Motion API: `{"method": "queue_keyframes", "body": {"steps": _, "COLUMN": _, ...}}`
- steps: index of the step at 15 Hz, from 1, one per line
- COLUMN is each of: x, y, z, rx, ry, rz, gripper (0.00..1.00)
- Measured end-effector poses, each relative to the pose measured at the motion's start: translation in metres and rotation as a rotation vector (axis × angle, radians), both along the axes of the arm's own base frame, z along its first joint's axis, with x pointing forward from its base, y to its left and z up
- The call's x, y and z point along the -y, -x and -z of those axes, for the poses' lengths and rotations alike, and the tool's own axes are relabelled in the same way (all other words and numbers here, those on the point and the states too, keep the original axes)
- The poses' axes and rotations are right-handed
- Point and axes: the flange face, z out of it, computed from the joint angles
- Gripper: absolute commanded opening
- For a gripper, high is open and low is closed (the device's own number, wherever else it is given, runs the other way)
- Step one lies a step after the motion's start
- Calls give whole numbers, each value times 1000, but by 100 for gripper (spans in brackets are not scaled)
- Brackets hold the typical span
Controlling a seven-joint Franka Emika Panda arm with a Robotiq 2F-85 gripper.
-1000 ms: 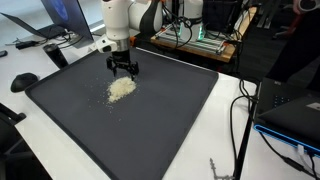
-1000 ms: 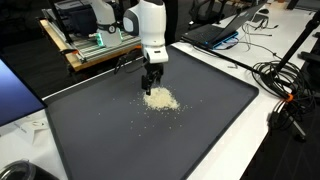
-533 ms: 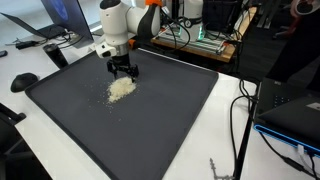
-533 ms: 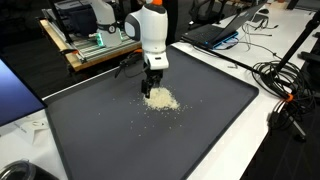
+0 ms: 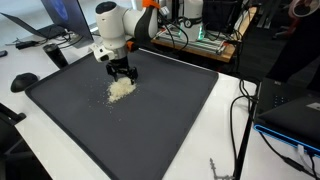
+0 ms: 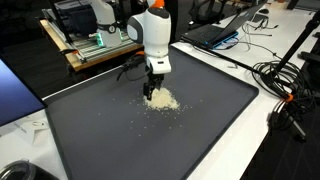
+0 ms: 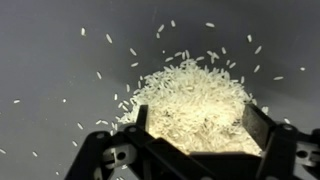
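A small heap of white rice grains (image 5: 121, 88) (image 6: 160, 100) lies on the dark mat (image 5: 150, 130) (image 6: 190, 140). In the wrist view the rice (image 7: 190, 100) fills the middle of the picture, with loose grains scattered around it. My gripper (image 7: 197, 120) (image 5: 122, 75) (image 6: 150, 91) stands open right at the heap, one finger on each side of its near part. The fingertips (image 7: 255, 124) sit down among the grains. Nothing solid is clamped between the jaws.
The mat (image 6: 100, 110) covers most of a white table. Beyond its far edge is a wooden rack with electronics (image 6: 85, 45) (image 5: 200, 40). A laptop (image 6: 215, 32) and cables (image 6: 285, 85) lie at one side. Monitors (image 5: 60, 20) stand at the other.
The arm has leaned over and lowered the gripper from just behind the rice heap down onto it. The jaws stay wide.
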Motion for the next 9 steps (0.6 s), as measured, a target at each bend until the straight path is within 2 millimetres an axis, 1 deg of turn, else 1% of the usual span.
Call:
{"method": "queue_keyframes", "body": {"steps": 2, "x": 0, "y": -2, "z": -1, "rx": -7, "ry": -3, "rz": 0, "gripper": 55}}
{"method": "queue_keyframes", "body": {"steps": 3, "x": -1, "y": -3, "z": -1, "rx": -8, "ry": -4, "rz": 0, "gripper": 46}}
{"method": "queue_keyframes", "body": {"steps": 5, "x": -1, "y": -5, "z": -3, "rx": -11, "ry": -5, "rz": -1, "gripper": 34}}
{"method": "queue_keyframes", "body": {"steps": 8, "x": -2, "y": -8, "z": -5, "rx": -6, "ry": -5, "rz": -1, "gripper": 12}}
{"method": "queue_keyframes", "body": {"steps": 9, "x": -2, "y": -9, "z": -6, "rx": -5, "ry": -5, "rz": -1, "gripper": 9}}
